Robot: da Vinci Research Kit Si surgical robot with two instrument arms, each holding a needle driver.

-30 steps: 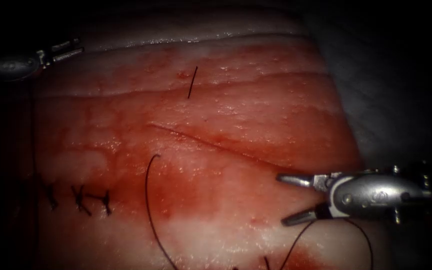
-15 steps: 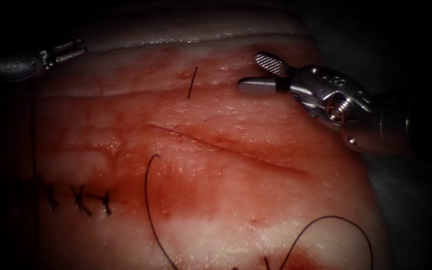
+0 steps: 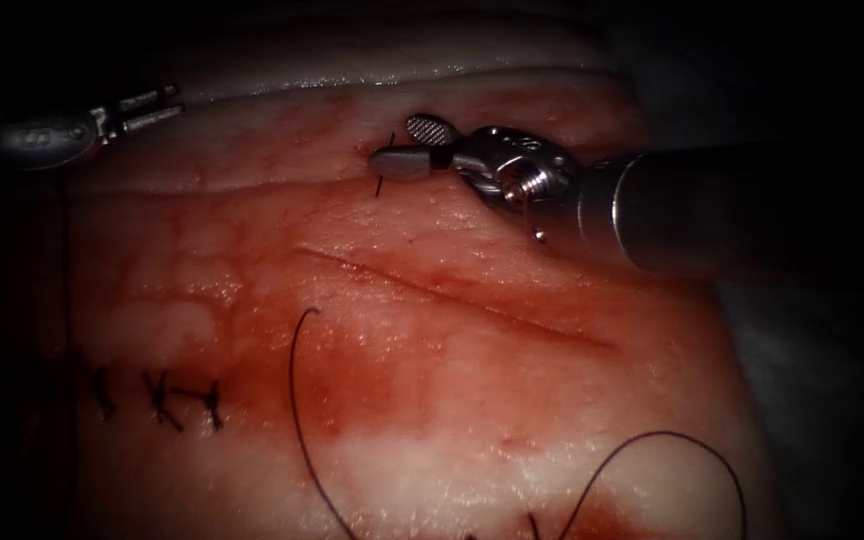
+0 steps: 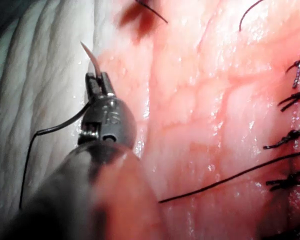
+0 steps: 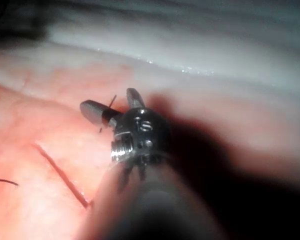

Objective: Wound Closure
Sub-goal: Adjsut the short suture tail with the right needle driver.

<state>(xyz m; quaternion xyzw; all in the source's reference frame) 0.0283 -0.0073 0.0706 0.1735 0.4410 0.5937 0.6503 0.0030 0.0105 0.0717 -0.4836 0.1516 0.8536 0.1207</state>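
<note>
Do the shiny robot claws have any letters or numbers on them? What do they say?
Right claw, open, holding nothing: one mark on its metal wrist, maybe "S", too blurred to be sure.
Left claw, shut on the needle near its point, off the tissue: marks on its wrist, which look like "15".
No writing on the tissue.

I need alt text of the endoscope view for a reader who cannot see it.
The right arm's pincer, jaws open, straddles a short cut end of thread on the tissue, above an open cut. The left arm's pincer sits at the far left, and a long thread curves below the cut.
</note>
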